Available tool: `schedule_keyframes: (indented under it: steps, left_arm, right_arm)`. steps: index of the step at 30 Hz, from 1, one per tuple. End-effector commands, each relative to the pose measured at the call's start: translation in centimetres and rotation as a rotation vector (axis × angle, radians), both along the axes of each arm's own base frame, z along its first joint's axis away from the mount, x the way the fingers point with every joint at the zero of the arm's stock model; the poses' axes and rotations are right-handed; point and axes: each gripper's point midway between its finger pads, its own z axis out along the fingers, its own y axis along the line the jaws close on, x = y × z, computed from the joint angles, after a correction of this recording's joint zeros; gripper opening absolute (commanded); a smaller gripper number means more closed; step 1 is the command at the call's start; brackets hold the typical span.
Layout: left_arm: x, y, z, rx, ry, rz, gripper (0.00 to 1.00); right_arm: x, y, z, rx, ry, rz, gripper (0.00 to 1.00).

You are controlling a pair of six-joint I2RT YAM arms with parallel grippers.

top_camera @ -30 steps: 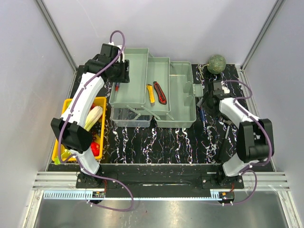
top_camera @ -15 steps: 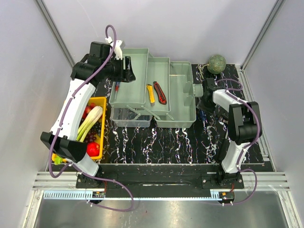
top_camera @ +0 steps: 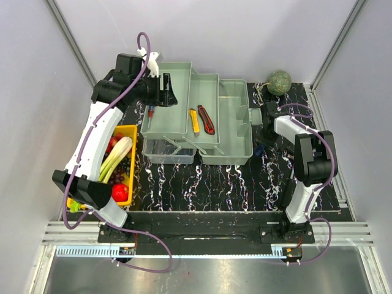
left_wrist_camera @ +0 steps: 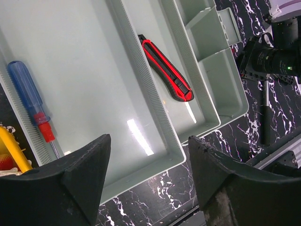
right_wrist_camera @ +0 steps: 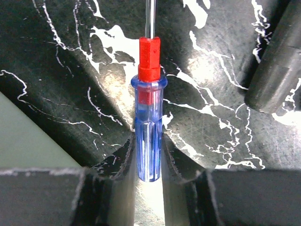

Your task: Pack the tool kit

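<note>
My right gripper (right_wrist_camera: pixel 148 188) is down on the marbled table (top_camera: pixel 214 177), just beside the right-hand wall of the tool kit (top_camera: pixel 236 131), which sits open in the middle with its trays folded out. The jaws are pinched on the blue-handled screwdriver (right_wrist_camera: pixel 148 141), one pad (right_wrist_camera: pixel 120 188) on each side, but only at the butt end of the handle; the red collar and steel shaft stick out ahead, unsupported. That is my main worry. The handle is smooth and rounded, and held this far back it could swivel nose-down as I lift, or squirt out of the grip. A drooping tip could catch the box wall on the way over. A dark handle (right_wrist_camera: pixel 275 56) lies near, and a sideways sweep could knock it. My left gripper (left_wrist_camera: pixel 150 188) hangs over the far-left tray with its jaws wide apart and empty. If I carry the screwdriver that way, the two arms could crowd each other. The red utility knife (left_wrist_camera: pixel 165 68) and yellow knife (top_camera: pixel 194 120) lie in the middle tray. A second screwdriver (left_wrist_camera: pixel 28 103) rests along the left tray's edge; I cannot tell whether it is inside.
</note>
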Motion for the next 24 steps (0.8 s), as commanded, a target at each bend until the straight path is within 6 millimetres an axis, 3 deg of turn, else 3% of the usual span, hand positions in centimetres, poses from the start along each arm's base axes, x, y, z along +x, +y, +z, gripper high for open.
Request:
schedule_keyframes:
  steps: [1, 5, 9, 15, 20, 24]
  left_arm:
    - [-0.1, -0.7, 2.6, -0.051, -0.069, -0.028, 0.72]
    - [-0.2, -0.9, 2.5, -0.063, -0.063, -0.037, 0.73]
    - [-0.2, -1.1, 2.8, -0.077, -0.068, -0.044, 0.75]
    - [-0.6, -1.9, 3.5, -0.123, -0.068, -0.079, 0.78]
    - [-1.2, -3.4, 4.6, -0.213, -0.081, -0.136, 0.82]
    - [-1.0, -4.7, 4.6, -0.305, -0.064, -0.15, 0.84]
  right_arm:
    - [-0.3, -1.7, 2.0, -0.061, -0.038, -0.055, 0.0]
    - [0.2, -2.2, 4.4, -0.076, -0.097, -0.072, 0.0]
    - [0.8, -2.2, 8.1, -0.067, -0.192, -0.079, 0.0]
    - [2.2, -0.7, 15.6, 0.022, -0.372, -0.03, 0.0]
    - [3.4, 3.1, 22.5, 0.204, -0.546, 0.116, 0.0]
    - [2.6, 9.1, 28.2, 0.469, -0.709, 0.401, 0.0]
